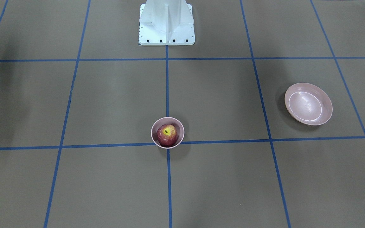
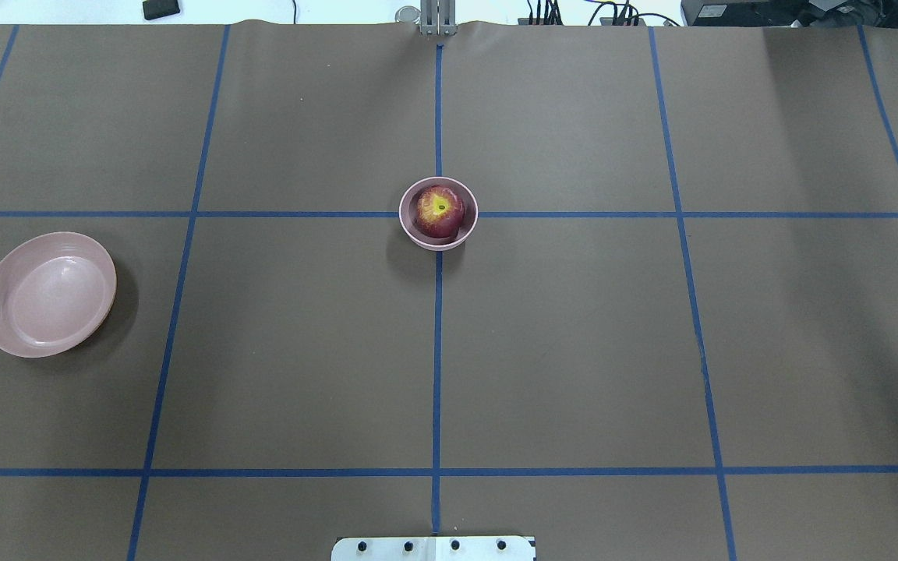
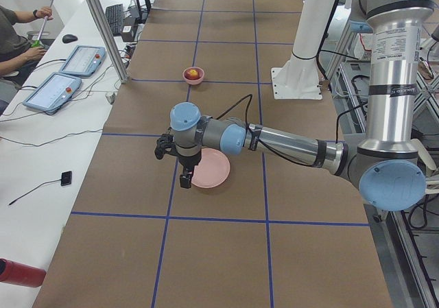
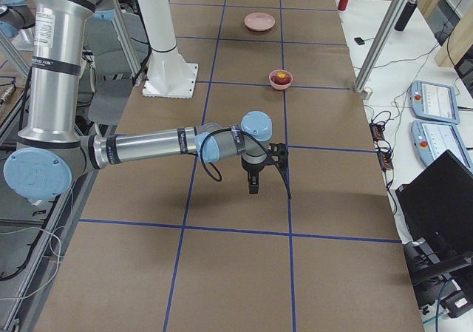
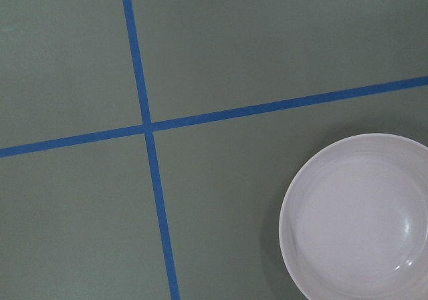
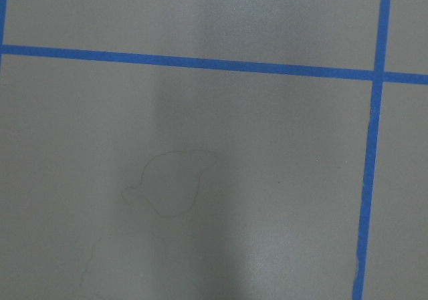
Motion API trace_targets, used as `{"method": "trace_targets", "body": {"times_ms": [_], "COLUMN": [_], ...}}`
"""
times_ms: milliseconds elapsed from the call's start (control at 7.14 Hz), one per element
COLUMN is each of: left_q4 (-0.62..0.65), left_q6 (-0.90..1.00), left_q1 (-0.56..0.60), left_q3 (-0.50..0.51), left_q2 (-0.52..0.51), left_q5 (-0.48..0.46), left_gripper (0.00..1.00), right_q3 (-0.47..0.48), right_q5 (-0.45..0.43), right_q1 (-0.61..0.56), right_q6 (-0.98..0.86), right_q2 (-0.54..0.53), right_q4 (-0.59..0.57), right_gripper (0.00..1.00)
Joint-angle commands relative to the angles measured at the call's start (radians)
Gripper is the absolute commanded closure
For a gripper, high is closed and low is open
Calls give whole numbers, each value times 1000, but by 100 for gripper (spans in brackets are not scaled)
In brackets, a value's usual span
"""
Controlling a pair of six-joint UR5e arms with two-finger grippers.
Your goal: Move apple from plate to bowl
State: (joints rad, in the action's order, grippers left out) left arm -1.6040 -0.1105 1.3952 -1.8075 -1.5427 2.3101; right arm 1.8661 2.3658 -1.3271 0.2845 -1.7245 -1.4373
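The dark red apple (image 1: pixel 167 134) with its yellow-green stem patch sits inside the small deep pink bowl (image 1: pixel 153 129) at the table's middle; both also show in the overhead view, the apple (image 2: pixel 439 210) in the bowl (image 2: pixel 405 224). The wide pink plate (image 1: pixel 309 104) is empty on the robot's left side (image 2: pixel 47 296). My left gripper (image 3: pixel 175 162) hovers above the table by the plate's edge (image 3: pixel 214 171); the plate fills the left wrist view's lower right (image 5: pixel 361 220). My right gripper (image 4: pixel 266 173) hovers over bare table far from both dishes. I cannot tell whether either is open or shut.
The robot's white base (image 1: pixel 166 25) stands at the table's robot side. Blue tape lines (image 2: pixel 437 351) grid the brown table. Operator tablets (image 3: pixel 72 68) and a person sit along the far side bench.
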Motion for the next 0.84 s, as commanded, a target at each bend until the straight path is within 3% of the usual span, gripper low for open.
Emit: {"method": "trace_targets", "body": {"times_ms": [0,280,560,700], "left_q4": [-1,1,1,1], "left_q6": [-3,-3,-5,-6], "left_q1": [1,1,1,1], "left_q3": [-6,-4,-31,-45], "left_q2": [1,3,27,29], "left_q5": [0,5,6,6], "left_gripper": [2,2,2,2], "right_q3": [-5,-5,-9,-5], "right_q5": [-6,-11,-97,-92], "right_q1": [-3,-3,18,19], "right_q6": [1,1,-4,-4], "right_q2": [5,2,2,2], "right_q4": [0,-2,-12,-15], "right_gripper": [0,0,0,0]}}
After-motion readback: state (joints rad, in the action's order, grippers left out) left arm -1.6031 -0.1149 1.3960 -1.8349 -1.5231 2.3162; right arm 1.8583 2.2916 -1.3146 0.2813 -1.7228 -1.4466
